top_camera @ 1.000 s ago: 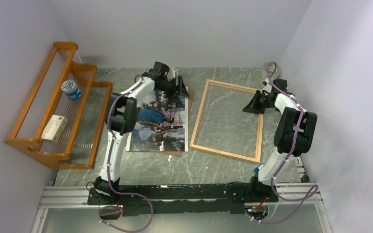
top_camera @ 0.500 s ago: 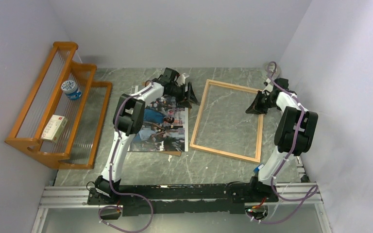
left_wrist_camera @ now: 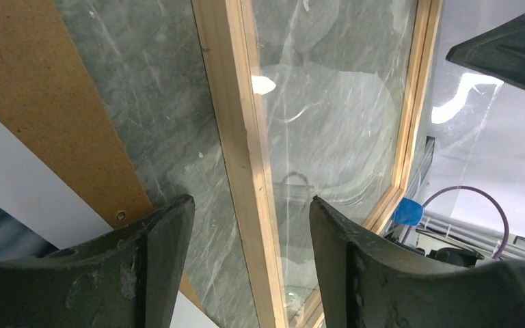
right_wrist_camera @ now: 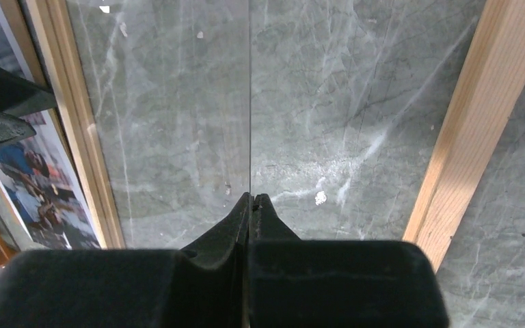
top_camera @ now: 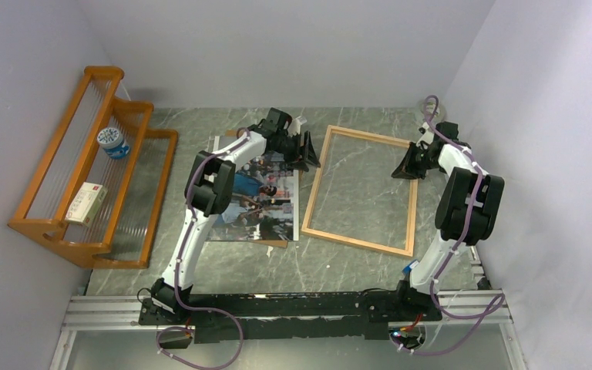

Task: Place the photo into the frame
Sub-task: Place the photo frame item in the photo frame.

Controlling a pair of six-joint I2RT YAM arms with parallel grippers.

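Photo [top_camera: 250, 202]: flat on a brown backing board [left_wrist_camera: 48, 102] on the worktop [top_camera: 277, 266], beside the frame [top_camera: 358, 243], not yet in it. Left gripper [top_camera: 307, 152]: wide open, empty, over the frame's photo-side rail; right gripper [top_camera: 399, 171]: pressed closed on the edge of a clear sheet at the far rail. Handling: pinch the white border [left_wrist_camera: 14, 178] only, lift low to avoid creasing, square corners before release.

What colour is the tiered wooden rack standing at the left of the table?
The tiered wooden rack is orange, clearest in the top external view.
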